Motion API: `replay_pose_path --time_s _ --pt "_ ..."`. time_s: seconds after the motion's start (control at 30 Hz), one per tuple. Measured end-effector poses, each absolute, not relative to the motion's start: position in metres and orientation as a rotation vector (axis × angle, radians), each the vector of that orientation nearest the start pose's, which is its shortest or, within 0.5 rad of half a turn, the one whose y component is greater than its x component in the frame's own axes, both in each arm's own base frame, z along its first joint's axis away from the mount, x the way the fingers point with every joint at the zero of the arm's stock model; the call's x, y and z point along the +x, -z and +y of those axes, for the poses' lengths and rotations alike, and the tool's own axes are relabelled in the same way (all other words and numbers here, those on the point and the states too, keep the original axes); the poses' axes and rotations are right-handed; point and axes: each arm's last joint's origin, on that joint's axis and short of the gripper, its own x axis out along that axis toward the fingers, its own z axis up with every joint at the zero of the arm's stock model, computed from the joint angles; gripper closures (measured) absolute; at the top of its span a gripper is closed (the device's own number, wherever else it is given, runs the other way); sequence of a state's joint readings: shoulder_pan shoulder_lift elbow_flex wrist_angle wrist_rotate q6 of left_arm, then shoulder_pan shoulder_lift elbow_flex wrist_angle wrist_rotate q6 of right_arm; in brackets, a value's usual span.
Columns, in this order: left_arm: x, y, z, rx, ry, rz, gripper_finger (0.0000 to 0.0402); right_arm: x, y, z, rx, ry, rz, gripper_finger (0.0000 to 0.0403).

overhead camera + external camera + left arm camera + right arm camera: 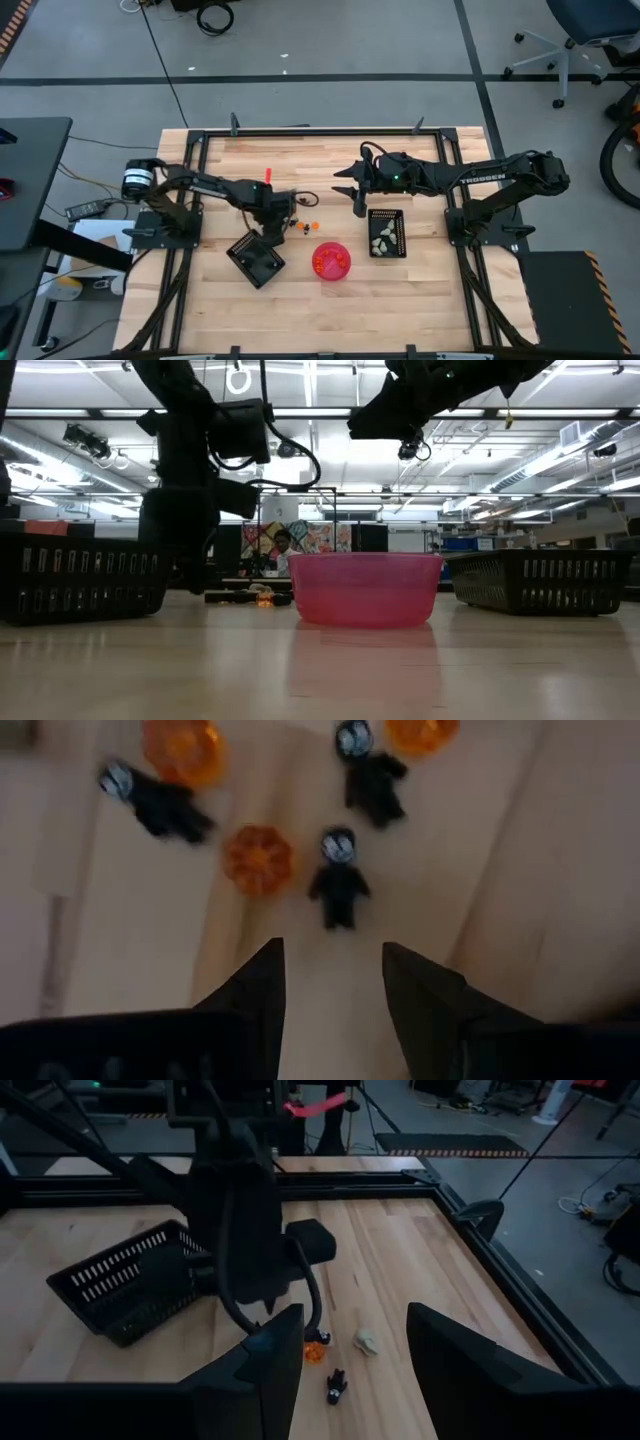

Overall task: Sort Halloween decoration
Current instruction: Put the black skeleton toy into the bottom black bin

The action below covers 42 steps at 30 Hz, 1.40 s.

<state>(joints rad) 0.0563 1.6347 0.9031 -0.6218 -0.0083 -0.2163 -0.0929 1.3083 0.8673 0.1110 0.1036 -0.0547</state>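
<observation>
Pick step: left gripper (331, 982), fingers released, hovers over a black figure (337, 880) on the desk (300, 300); next, descend and grasp it, while the right gripper (352, 186) waits raised, fingers released.

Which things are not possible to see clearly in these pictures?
- Low view: the pieces on the table are mostly hidden behind the bowl; only an orange glint shows.
- High view: the loose pieces are too small to count.
- Left wrist view: the black figures and orange pieces are blurred; some are cut by the edge.
- Left tray: contents cannot be made out.
</observation>
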Motion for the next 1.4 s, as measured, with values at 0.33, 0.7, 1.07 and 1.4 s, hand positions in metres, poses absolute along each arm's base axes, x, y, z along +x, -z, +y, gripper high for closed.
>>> replay_pose_path --time_s 0.33,0.7,1.07,1.4 --pt "0.287 -0.151 0.023 -0.196 -0.249 1.278 0.026 0.288 -0.277 -0.03 -0.056 0.185 0.335 0.022" --pt "0.292 -0.137 0.027 -0.193 -0.249 1.305 0.0267 0.288 -0.277 -0.03 -0.056 0.185 0.336 0.022" --pt "0.294 -0.142 0.027 -0.23 -0.232 1.262 0.0394 0.288 -0.277 -0.03 -0.056 0.186 0.337 0.022" --pt "0.285 -0.174 0.023 -0.215 -0.13 1.171 0.0401 0.288 -0.276 -0.03 -0.057 0.189 0.342 0.022"
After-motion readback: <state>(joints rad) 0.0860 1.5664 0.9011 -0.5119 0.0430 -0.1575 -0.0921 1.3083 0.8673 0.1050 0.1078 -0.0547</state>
